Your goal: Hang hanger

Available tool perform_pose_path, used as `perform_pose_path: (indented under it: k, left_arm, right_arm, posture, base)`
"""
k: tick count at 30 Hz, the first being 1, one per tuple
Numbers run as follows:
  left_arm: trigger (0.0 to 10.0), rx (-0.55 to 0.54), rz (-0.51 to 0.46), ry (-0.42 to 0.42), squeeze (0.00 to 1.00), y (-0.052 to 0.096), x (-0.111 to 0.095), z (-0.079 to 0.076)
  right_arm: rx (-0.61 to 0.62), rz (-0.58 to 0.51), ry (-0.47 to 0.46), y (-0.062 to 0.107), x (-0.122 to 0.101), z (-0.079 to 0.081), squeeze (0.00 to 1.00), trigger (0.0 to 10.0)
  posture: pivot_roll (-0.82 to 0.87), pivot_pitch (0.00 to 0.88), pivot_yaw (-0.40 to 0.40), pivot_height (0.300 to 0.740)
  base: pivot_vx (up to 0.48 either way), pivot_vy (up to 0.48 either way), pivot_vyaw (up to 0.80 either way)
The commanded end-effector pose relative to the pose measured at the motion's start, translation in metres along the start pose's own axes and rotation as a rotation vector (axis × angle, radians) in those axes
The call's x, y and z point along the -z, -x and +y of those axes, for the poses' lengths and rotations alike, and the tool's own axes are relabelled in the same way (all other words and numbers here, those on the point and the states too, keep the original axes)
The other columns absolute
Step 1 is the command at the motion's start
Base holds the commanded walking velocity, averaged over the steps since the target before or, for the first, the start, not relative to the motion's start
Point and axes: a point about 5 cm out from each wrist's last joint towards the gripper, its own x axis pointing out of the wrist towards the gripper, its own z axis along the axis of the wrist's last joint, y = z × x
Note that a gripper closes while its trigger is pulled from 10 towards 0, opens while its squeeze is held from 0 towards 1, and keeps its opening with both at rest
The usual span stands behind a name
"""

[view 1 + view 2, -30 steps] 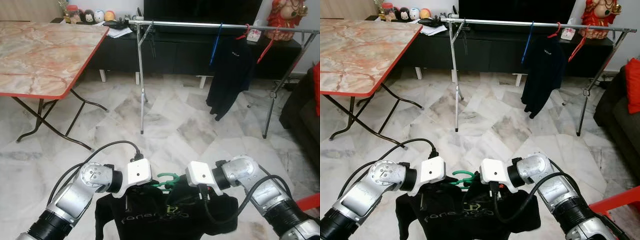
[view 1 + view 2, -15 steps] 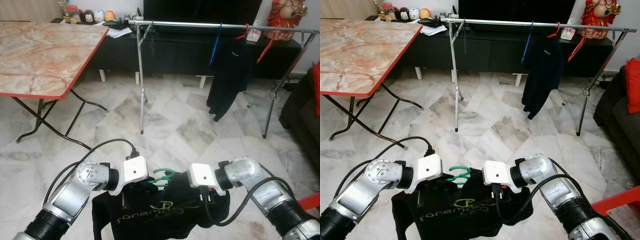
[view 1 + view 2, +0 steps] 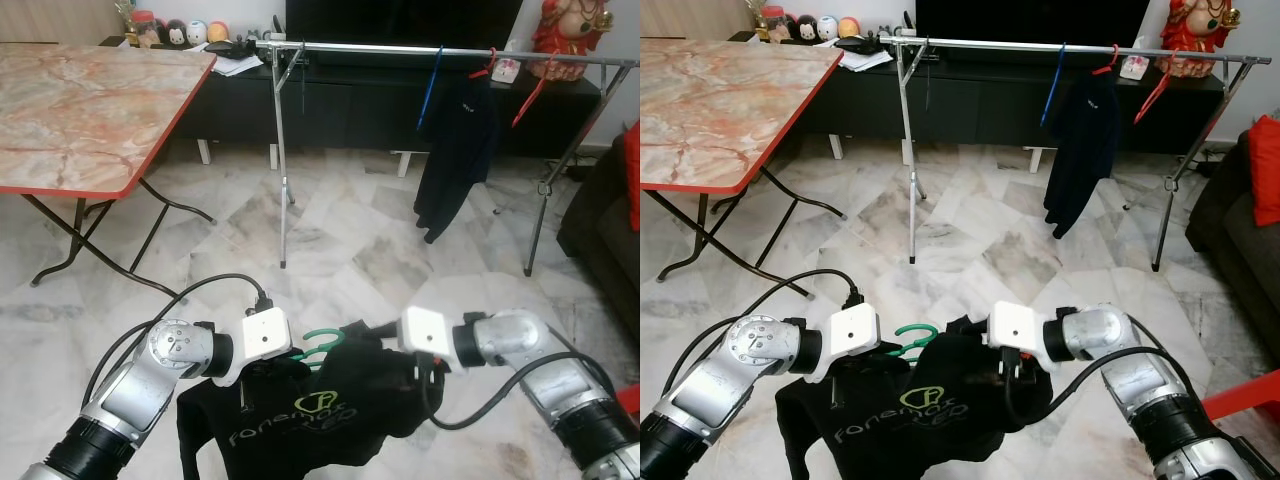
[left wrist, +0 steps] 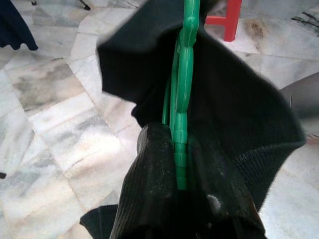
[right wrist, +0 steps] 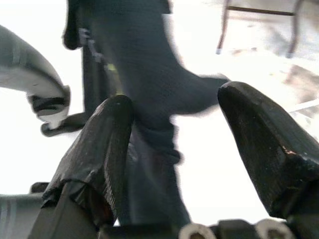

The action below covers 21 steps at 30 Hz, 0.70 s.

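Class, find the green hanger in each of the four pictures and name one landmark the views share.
Left eye view: green hanger, hook showing low and centre, between the two hands, above the black shirt.
Right eye view: hook low, left of centre, beside the left hand's white wrist block.
Left wrist view: runs up the middle, clamped between the left hand's fingers.
Right wrist view: cannot make it out.
Shared landmark: the black shirt.

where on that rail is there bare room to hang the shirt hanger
The rail is bare from its left upright to the blue hanger. It is crowded further right, where the dark garment and red hangers hang. The left end effector holds the green hanger of the black shirt.
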Motion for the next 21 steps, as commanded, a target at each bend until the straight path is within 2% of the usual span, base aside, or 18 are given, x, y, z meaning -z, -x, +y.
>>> perform_pose_path:
  k: [1,5,7,12,21]
  left_arm:
    - [10.0,-0.011,-0.021,-0.019,0.0,0.005,-0.005,0.005]
    - [10.0,0.001,-0.02,-0.016,0.0,0.005,-0.005,0.004]
    - [10.0,0.002,-0.016,-0.011,0.0,0.007,-0.004,0.004]
    - [10.0,-0.008,-0.001,-0.001,0.0,0.014,0.001,0.007]
    - [10.0,-0.021,0.014,0.006,0.0,0.021,0.005,0.011]
  right_arm:
    - [0.053,0.003,0.029,0.006,-0.003,-0.009,0.0,10.0]
    - [0.081,0.012,0.027,0.008,-0.002,-0.012,0.0,10.0]
    - [0.001,0.048,0.004,0.012,0.006,-0.001,0.0,10.0]
    - [-0.058,0.087,-0.047,0.017,0.02,0.011,0.0,10.0]
    - [-0.035,0.128,-0.096,0.024,0.037,0.018,0.0,10.0]
  posture:
    - [-0.07,0.021,-0.069,0.74]
    - [-0.07,0.02,-0.07,0.74]
    - [-0.07,0.02,-0.071,0.74]
    - [-0.07,0.019,-0.073,0.74]
    - [-0.07,0.021,-0.071,0.74]
  base:
    - [0.0,0.0,0.0]
    - [0.0,0.0,0.0]
    - [0.0,0.0,0.0]
    - [0.0,0.0,0.0]
    - [0.0,0.0,0.0]
